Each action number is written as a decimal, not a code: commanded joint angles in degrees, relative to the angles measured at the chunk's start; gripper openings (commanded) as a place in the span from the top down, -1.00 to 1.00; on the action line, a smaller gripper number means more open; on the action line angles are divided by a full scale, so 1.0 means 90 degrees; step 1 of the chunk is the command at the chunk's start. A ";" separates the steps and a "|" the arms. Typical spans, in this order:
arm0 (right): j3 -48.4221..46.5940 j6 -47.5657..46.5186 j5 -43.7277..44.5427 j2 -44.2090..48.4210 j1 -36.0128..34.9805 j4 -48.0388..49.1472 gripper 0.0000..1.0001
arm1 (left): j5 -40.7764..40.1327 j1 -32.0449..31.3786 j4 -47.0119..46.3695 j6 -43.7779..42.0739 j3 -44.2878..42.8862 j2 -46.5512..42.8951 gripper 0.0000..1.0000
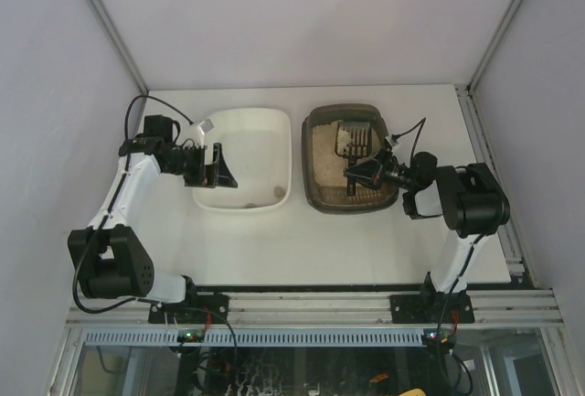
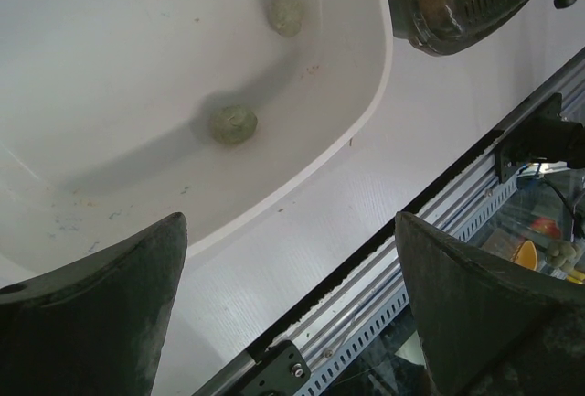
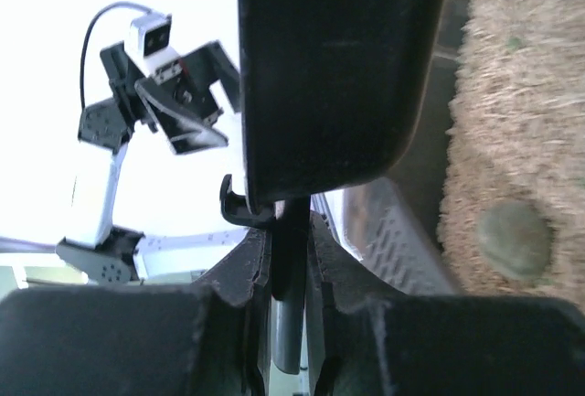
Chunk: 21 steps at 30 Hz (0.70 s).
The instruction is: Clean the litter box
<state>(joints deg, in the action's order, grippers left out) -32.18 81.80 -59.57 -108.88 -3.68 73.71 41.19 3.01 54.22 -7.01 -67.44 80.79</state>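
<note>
The dark grey-brown litter box [image 1: 317, 190] sits right of centre, with beige litter [image 3: 521, 94] inside. A dark slotted scoop [image 1: 354, 138] is held up over it. My right gripper [image 1: 366, 175] is over the box's near half, shut on the scoop's dark handle [image 3: 291, 259]. The scoop's dark back [image 3: 329, 76] takes up the upper middle of the right wrist view. One greenish clump [image 3: 516, 239] lies on the litter beside it. My left gripper [image 1: 215, 167] is open and empty over the left side of the white tray [image 1: 274, 122]. Two greenish clumps [image 2: 233, 124] [image 2: 284, 14] lie in the tray.
The white tray and the litter box stand side by side with a narrow gap. The litter box's corner shows in the left wrist view [image 2: 466, 3]. The table's near edge with a metal rail [image 2: 384, 277] is below. Enclosure walls close in at left, right and back.
</note>
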 commanded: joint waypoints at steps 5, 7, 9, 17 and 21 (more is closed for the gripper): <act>-0.0179 -0.0070 -0.0094 0.0471 -0.0005 -0.0044 1.00 | 0.0199 -0.0021 0.0006 -0.0154 0.0110 -0.0078 -0.98; -0.0270 -0.0368 -0.0241 0.0597 -0.0236 -0.0572 1.00 | 0.0181 -0.0018 0.0027 -0.0163 0.0115 -0.0104 -0.98; -0.0173 -0.0176 -0.0248 0.0701 -0.0079 -0.0280 1.00 | 0.0164 -0.0016 0.0030 -0.0161 0.0117 -0.0148 -0.97; -0.0077 0.0152 -0.0426 0.0511 -0.0450 0.0063 1.00 | 0.0159 -0.0020 0.0049 -0.0202 0.0127 -0.0193 -0.98; 0.0346 0.0913 -0.0118 0.0516 -0.0006 0.1250 1.00 | 0.0150 -0.0016 0.0052 -0.0224 0.0151 -0.0227 -0.98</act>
<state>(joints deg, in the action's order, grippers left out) -31.73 85.60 -61.76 -105.73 -6.17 74.76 41.19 3.01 54.59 -7.25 -67.44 80.79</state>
